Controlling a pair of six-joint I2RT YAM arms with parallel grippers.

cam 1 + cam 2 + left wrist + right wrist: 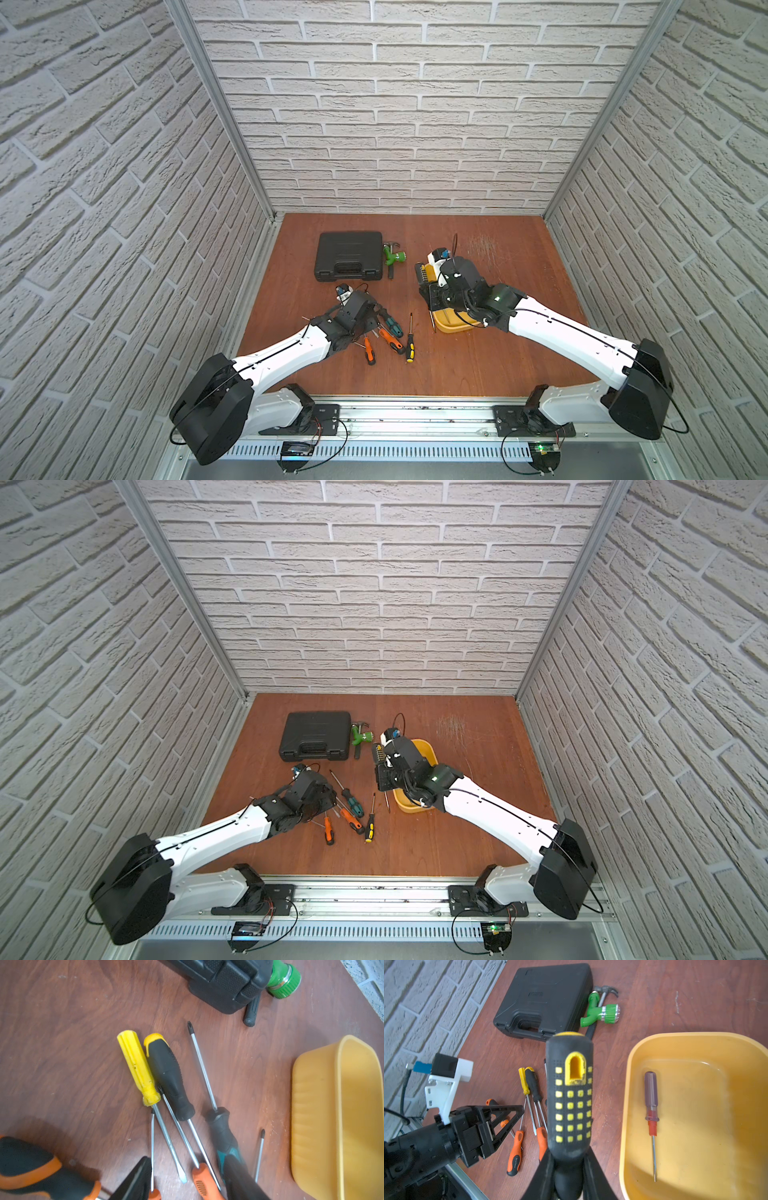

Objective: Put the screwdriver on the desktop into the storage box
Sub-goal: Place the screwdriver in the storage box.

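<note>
Two fingers of the right gripper (568, 1160) are clamped on the neck of a black studded screwdriver (569, 1105), whose fat handle points away from the wrist. It hangs above the desktop (457, 365), just beside the rim of the yellow box (695, 1043) on the side toward the heap, not inside it. On the box floor lies a small purple-handled screwdriver (652, 1103).

The left gripper (187, 1169) stands about half open with nothing held, low over a heap of loose screwdrivers. Thin shafts and an orange handle (204, 1184) lie between its fingers (135, 1182). Further out in the heap, a yellow one (137, 1068) touches a black one with a yellow cap (168, 1078), and a teal-and-black one (223, 1136) lies beside them. Apart from the heap, nearer the box, lies a yellow-and-black one (410, 349).

At the far side sits a black case (349, 255), with a green nozzle (392, 258) and a hammer (392, 245) just beside it.
</note>
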